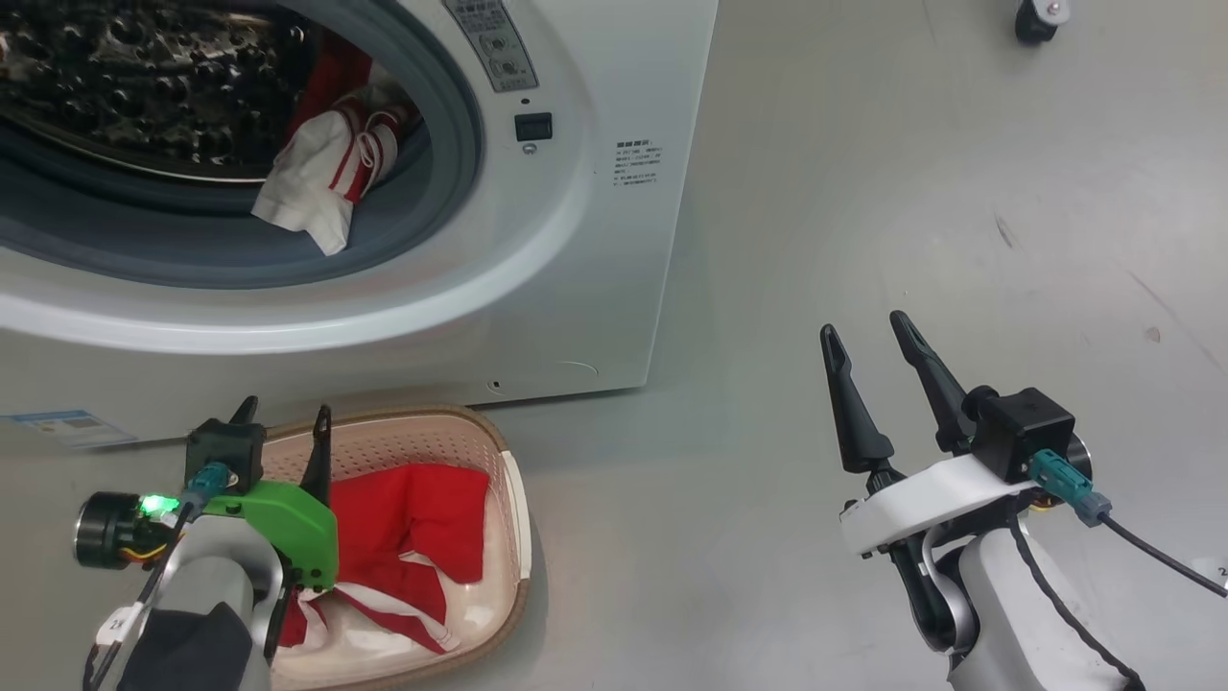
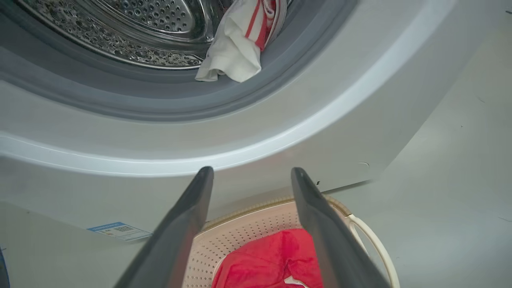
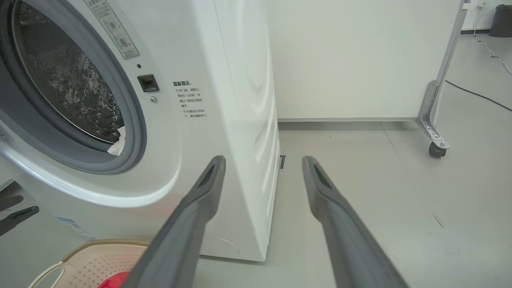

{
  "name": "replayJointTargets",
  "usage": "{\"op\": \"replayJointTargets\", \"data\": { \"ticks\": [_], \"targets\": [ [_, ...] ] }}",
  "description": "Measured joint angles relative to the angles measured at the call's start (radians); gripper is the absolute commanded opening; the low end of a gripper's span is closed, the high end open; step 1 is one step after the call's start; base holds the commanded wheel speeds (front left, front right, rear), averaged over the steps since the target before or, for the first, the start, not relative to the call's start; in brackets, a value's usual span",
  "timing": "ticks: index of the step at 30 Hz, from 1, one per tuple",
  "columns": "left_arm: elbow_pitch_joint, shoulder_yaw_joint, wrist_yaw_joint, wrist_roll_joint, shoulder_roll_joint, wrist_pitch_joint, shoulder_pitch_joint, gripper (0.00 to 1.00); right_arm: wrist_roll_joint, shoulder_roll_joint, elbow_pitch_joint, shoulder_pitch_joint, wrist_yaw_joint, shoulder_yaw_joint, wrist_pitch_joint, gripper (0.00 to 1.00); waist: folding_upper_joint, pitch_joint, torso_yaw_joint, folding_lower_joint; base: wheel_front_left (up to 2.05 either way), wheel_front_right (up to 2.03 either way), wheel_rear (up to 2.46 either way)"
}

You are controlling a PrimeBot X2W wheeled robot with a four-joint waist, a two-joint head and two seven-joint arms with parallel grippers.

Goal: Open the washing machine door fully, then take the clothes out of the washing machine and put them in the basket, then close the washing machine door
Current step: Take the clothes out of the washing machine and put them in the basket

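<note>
The washing machine (image 1: 595,221) stands with its round opening uncovered; the washing machine door is out of view. A white and red piece of the clothes (image 1: 321,178) hangs over the grey gasket at the drum's mouth, also seen in the left wrist view (image 2: 236,52). The basket (image 1: 480,451) sits on the floor against the machine's front, with a red garment (image 1: 413,528) lying in it. My left gripper (image 1: 286,410) hovers open over the basket's far left edge, nothing between its fingers (image 2: 252,171). My right gripper (image 1: 863,324) is open over bare floor right of the machine (image 3: 264,160).
A white partition on a metal frame with a caster (image 3: 436,148) stands behind and right of the machine. A cable (image 3: 480,96) runs along the floor beyond it, near a dark bin (image 3: 502,20). Grey floor spreads right of the basket.
</note>
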Motion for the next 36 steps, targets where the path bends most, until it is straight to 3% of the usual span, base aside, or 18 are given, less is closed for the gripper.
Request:
{"op": "replayJointTargets", "data": {
  "ticks": [17,36],
  "targets": [
    [-0.244,0.003,-0.017,-0.027,-0.019,-0.003,0.094,1.00,-0.004,0.000,0.008,0.083,0.002,-0.023,0.000,1.00,0.0000,-0.157,0.058,0.0000,0.00,0.00,0.00],
    [-0.443,0.035,0.002,-0.070,-0.039,-0.003,0.271,1.00,-0.010,0.001,-0.016,0.120,0.010,-0.044,0.000,1.00,0.0000,-0.199,0.078,0.0000,0.00,0.00,0.00]
  ]
}}
